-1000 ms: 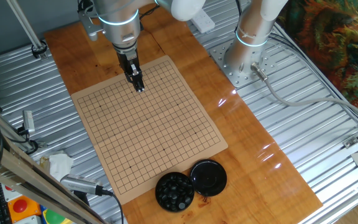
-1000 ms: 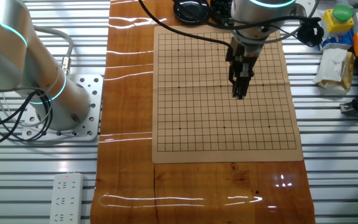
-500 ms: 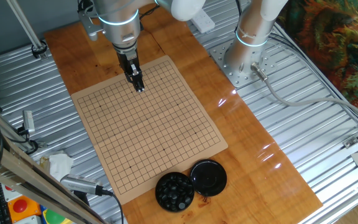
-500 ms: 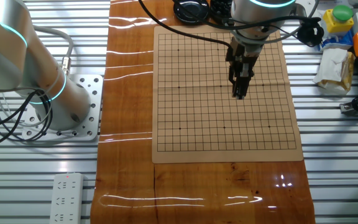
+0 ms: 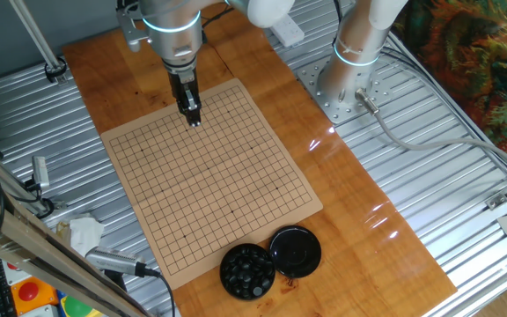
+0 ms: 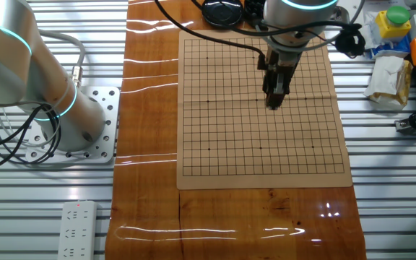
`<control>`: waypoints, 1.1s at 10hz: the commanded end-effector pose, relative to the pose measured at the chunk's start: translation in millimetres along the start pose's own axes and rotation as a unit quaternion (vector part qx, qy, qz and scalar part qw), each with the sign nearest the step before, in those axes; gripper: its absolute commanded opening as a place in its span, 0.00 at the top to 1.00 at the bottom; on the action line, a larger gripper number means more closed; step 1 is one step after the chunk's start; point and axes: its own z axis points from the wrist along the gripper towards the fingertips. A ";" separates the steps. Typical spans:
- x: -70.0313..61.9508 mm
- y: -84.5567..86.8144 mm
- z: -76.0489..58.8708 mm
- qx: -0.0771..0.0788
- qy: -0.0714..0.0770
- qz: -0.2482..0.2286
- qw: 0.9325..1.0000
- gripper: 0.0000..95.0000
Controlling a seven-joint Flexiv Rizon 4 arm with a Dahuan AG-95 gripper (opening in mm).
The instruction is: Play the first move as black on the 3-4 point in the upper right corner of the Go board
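**Stone placement on the grid: line up before lowering**

No black stone lies on the board (image 5: 209,185) yet; every intersection you can see is bare. The only stones clearly visible sit heaped in the open bowl (image 5: 248,270) at the board's near edge in one fixed view, with its round black lid (image 5: 296,250) just beside it on the tabletop (image 5: 359,220).

Your gripper (image 5: 193,117) hangs tip-down above the far part of the board, well apart from the bowl. Its fingers look drawn close together, but whether a stone is pinched between them is too small to tell. Judgement: treat it as empty.

Once you hold a stone, confirm which corner counts as upper right, then count lines in from both edges. Centre the tip on the crossing, not in a square. Descend vertically, release only at contact, and lift straight up so the stone does not skid.
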 end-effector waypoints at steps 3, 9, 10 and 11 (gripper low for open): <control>-1.5 0.4 0.4 0.002 0.000 -0.001 1.000 1.00; -1.4 0.5 -0.2 0.002 -0.001 0.006 1.000 1.00; -1.4 0.5 -0.2 0.002 -0.001 0.007 1.000 1.00; -1.4 0.5 -0.2 0.002 -0.001 0.007 1.000 1.00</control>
